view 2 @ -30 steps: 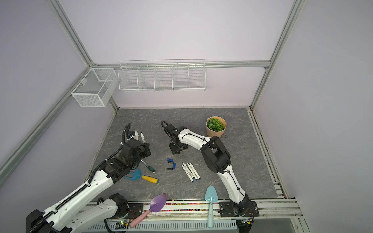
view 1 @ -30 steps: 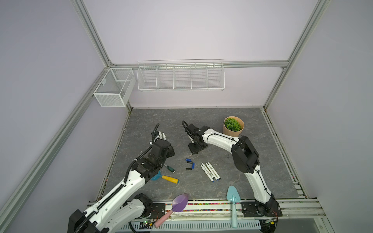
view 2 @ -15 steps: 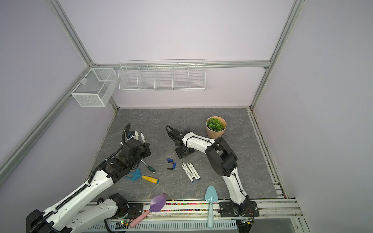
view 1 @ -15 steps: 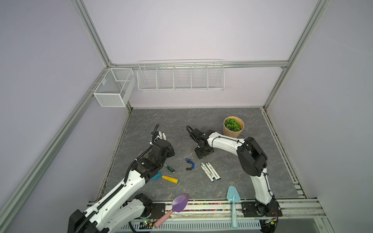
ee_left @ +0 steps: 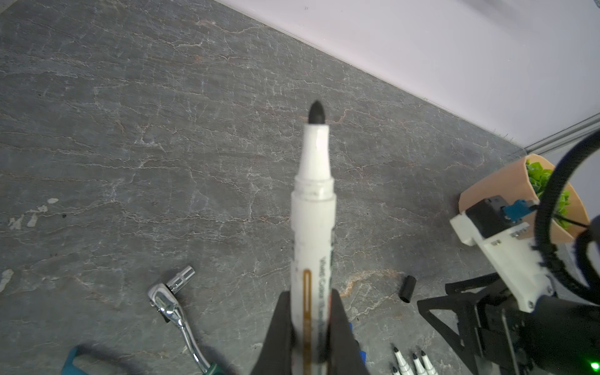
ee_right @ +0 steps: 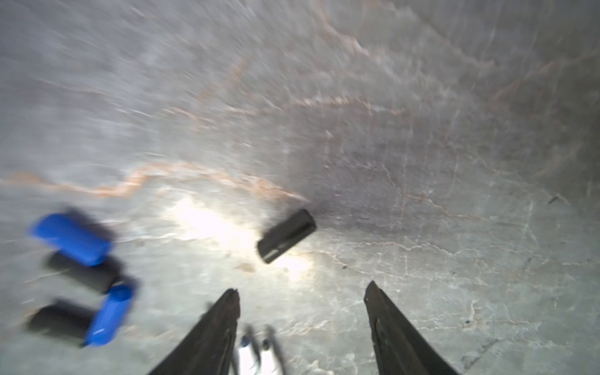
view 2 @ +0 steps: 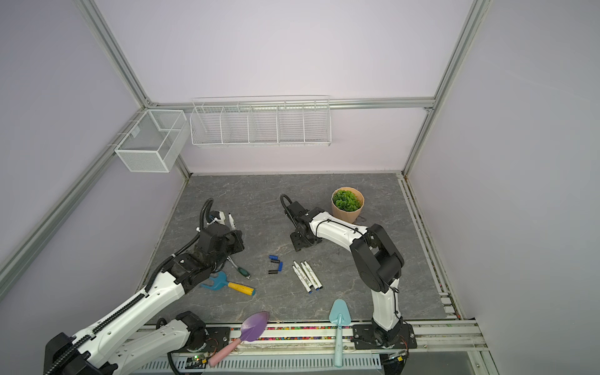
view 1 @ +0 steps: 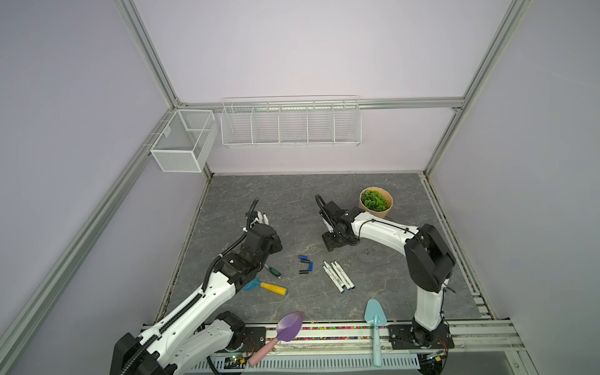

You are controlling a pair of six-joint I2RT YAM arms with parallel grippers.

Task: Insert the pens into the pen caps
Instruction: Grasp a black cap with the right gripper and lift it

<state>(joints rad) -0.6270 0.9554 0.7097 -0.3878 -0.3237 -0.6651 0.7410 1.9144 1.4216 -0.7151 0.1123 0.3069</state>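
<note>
- The right gripper (ee_right: 302,287) hangs low over the table (ee_right: 454,162) with its jaws apart and empty.
- A lone black cap (ee_right: 286,235) lies just ahead, slantwise to the gap.
- The left gripper (ee_left: 310,293) has its jaws clamped on a pen (ee_left: 313,211), nib outward and clear of that cap.
- The right arm is nearer.

Top views: high over the front edge, facing down; whole tabletop (view 1: 292,194) shared;
Wrist views: close, low; both show one black cap (ee_left: 407,289)
</note>
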